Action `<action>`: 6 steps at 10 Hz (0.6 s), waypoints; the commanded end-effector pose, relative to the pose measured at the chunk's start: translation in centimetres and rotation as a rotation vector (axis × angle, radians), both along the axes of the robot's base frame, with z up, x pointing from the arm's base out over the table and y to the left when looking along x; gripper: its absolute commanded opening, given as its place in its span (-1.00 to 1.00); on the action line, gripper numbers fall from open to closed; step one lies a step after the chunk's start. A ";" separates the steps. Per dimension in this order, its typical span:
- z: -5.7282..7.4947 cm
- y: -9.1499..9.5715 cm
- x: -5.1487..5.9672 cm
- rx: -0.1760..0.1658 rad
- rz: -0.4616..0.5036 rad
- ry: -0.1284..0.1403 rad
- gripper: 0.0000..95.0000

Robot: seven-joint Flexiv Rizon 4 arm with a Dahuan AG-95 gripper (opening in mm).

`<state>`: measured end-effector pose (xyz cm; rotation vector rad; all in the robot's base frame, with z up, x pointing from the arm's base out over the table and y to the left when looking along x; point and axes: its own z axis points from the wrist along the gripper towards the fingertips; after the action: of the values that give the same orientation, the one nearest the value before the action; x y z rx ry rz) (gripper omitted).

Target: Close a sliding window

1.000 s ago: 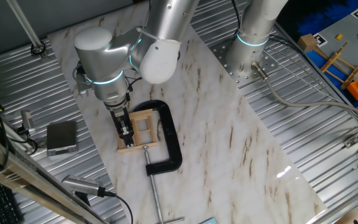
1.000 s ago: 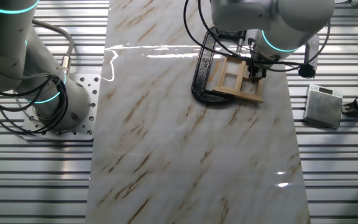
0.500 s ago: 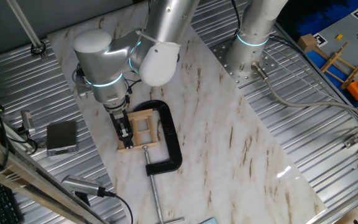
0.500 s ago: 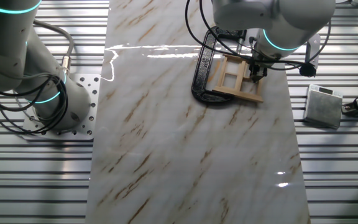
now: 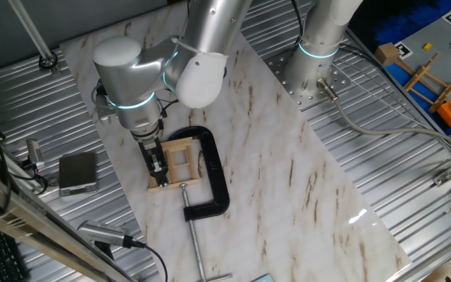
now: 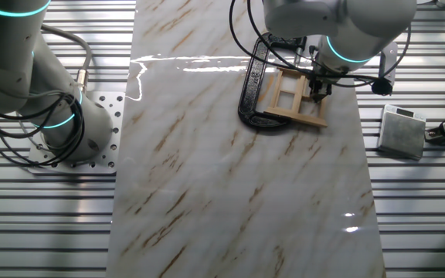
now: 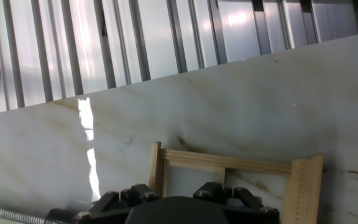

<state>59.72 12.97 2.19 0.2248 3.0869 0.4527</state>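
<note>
- The sliding window [image 5: 176,160] is lying flat on the marble worktop [image 5: 288,180], near the edge on the side of the grey box [image 5: 77,172]. A black C-clamp [image 5: 214,176] is wrapping around one side of it and seems to be holding it in place.
- The hand [image 5: 157,166] is pointing down at the side rail of the frame that is away from the clamp. The tips are at the wood or just above it; I cannot tell if they are touching.
- The fingers are apart: the fixed views are too small to tell, but in the hand view the two dark fingers are showing at the bottom with a gap between them.
- In the hand view, the light-wood frame [image 7: 229,180] is lying just in front of the hand, with one thin bar and one wider notched bar.
- I am judging the window to be light and stiff, made of thin wood strips, so a hard push could crack a crossbar or shift it under the clamp.
- The best place to push is probably the edge of the moving sash, along the rail direction, not the thin crossbars.
- The marble is looking smooth and glossy, so the frame would slide easily without the clamp.
- Around the worktop there are ribbed metal panels [image 6: 45,224] and a second arm base [image 5: 312,66]; coloured toys [image 5: 437,70] are standing well apart in a corner.
</note>
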 end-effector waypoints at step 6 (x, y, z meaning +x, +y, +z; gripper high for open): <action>0.0 -1.5 -0.7 0.000 0.021 0.002 0.20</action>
<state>58.97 11.42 2.16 0.1903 3.0919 0.4562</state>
